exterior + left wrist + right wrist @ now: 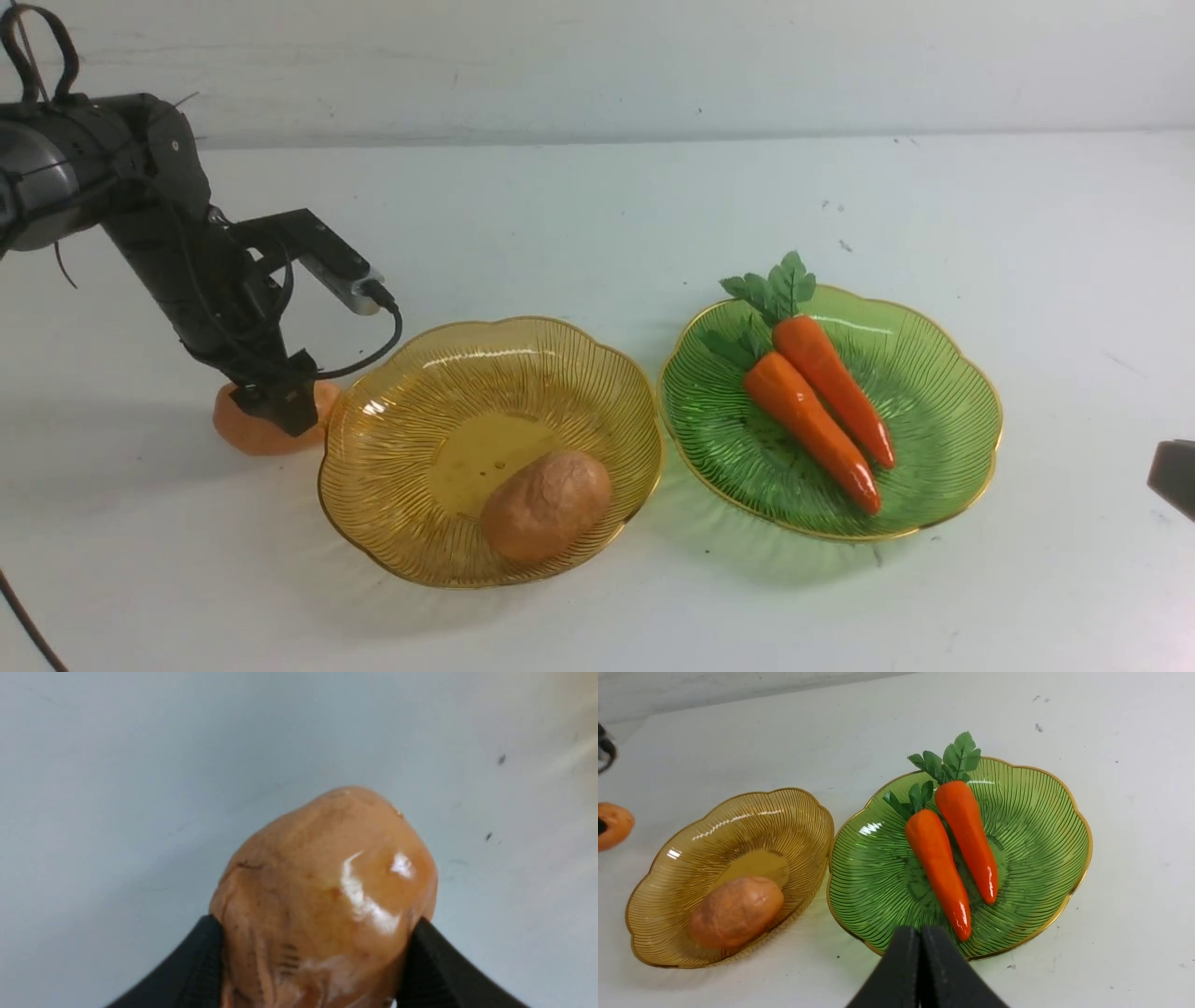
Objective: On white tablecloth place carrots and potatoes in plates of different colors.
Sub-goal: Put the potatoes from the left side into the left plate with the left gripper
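Left hand (278, 401) pinching the loose potato (322, 891) above the white tablecloth (597, 215), just beside the amber plate (392, 504) at its nine o'clock.

Nearest, the right hand (920, 933) rests pressed together, idle, and the plated potato (546, 504) fills the amber plate's five o'clock, leaving the bowl free toward eleven. Black fingers (196, 961) bear on both flanks of a glossy, rounded skin, so I judge it wise to firm the grip, keep above the scalloped rim, carry toward three o'clock and lower into that free part without knocking the plated potato. Beyond, the green plate (943, 373) at three o'clock already holds both carrots (808, 425); keep clear.
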{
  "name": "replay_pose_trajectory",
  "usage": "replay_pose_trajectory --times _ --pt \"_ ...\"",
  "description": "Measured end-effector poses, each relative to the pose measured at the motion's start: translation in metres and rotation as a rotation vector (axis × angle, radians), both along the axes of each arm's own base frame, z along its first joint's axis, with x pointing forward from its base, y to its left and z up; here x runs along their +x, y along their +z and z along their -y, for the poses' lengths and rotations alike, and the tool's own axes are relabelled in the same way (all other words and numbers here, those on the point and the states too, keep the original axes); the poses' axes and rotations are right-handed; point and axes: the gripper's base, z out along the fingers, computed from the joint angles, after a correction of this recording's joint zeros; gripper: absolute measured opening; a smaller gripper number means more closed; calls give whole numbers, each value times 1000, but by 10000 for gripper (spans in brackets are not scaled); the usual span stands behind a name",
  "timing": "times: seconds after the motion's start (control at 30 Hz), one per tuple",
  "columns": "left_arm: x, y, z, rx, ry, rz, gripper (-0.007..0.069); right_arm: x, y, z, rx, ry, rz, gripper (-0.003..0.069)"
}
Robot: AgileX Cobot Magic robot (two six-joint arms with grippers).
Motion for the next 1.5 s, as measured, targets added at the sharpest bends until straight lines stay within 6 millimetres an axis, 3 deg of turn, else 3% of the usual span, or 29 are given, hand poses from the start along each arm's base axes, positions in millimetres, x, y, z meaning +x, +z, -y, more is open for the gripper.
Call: replay_pose_trajectory --times 0.2,0.33,0.47,0.57,0.67,0.77,0.87,1.0,1.13,1.3,1.43,1.5 --pt "-11 47 25 -243 147 116 368 0 0 0 0 0 1 -15" --pt "-16 59 58 -434 180 105 368 0 0 0 0 0 1 -15" --pt "-16 52 85 -481 147 67 368 0 0 0 0 0 1 -15" --pt "-16 37 114 -487 98 10 376 0 0 0 -7 3 2 -15" --pt "-15 27 127 -485 80 -16 405 -1 -2 0 -47 23 -7 -15" --pt "-15 20 137 -483 67 -27 434 -4 -4 0 -84 52 -47 -15" --pt "-16 18 145 -483 51 -25 510 -7 -1 0 -121 77 -80 -15" --pt "-16 18 146 -479 47 -26 600 -12 12 2 -207 108 -109 -15" --pt "-16 20 144 -463 40 -25 631 -18 26 7 -300 120 -138 -15" --pt "-12 31 144 -456 48 5 585 -29 37 13 -353 109 -169 -15" --pt "-8 44 143 -452 45 50 453 -52 48 18 -320 77 -119 -15" --pt "-9 50 142 -445 39 72 335 -67 50 21 -309 67 -72 -15"
